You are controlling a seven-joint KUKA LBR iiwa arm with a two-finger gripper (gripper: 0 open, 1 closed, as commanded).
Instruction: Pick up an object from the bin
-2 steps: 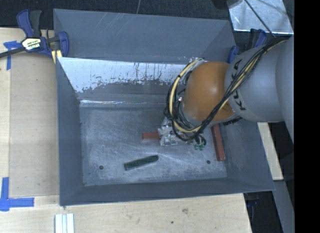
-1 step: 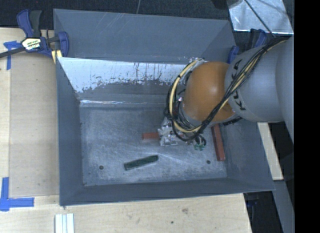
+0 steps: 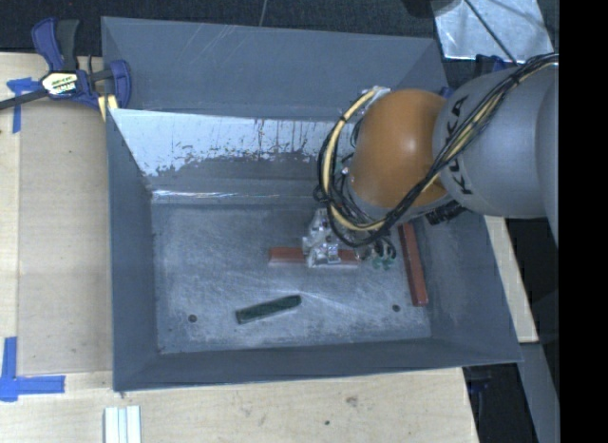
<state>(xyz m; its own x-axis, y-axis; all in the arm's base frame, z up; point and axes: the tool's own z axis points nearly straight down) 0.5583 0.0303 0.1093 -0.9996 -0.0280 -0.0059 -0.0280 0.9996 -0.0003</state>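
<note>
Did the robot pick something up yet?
Not yet. The claw is down at the middle reddish-brown stick. Whether it grips it, I cannot tell. That stick lies on the bin floor, so lifting is left. The dark green stick lies apart.

The largest lettering that can be seen is on the arm (image 3: 508, 146). Black capitals stand on its grey casing, just beside the orange cover (image 3: 404, 151), and run sideways along the casing's left edge. They spell KUKA. Black and yellow cables (image 3: 334, 146) cross part of the word, so some of the letters are cut. Any print on the small things on the floor of the bin (image 3: 190, 270) is too small to tell. The dark streaks along the bin's far wall are scratches, not writing.
</note>
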